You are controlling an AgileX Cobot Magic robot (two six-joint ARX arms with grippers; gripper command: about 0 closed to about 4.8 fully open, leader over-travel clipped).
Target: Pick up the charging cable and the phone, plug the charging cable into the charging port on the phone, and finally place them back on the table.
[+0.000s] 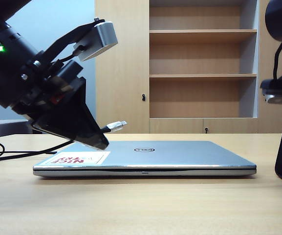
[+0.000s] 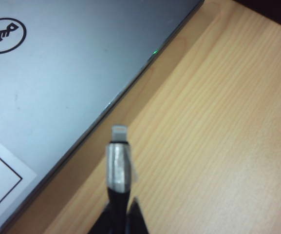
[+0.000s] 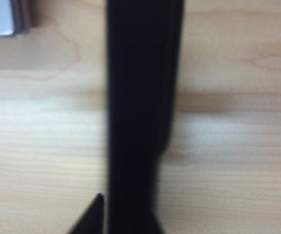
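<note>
Pinching the charging cable (image 2: 118, 168), left pincer (image 2: 121, 214) hovers; right pincer (image 3: 125, 214) is closing on the phone (image 3: 140, 97).

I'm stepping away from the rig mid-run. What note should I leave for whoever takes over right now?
Left gripper: shut on the charging cable, held in the air in front of the laptop, left side of the exterior view, silvery tip pointing right.
Right gripper: at the right edge of the exterior view, around the phone, which stands edge-on above the table; its grip is unclear.
Done: cable lifted.
Left: bring tip and phone together, plug in, lay both back on the table.
</note>
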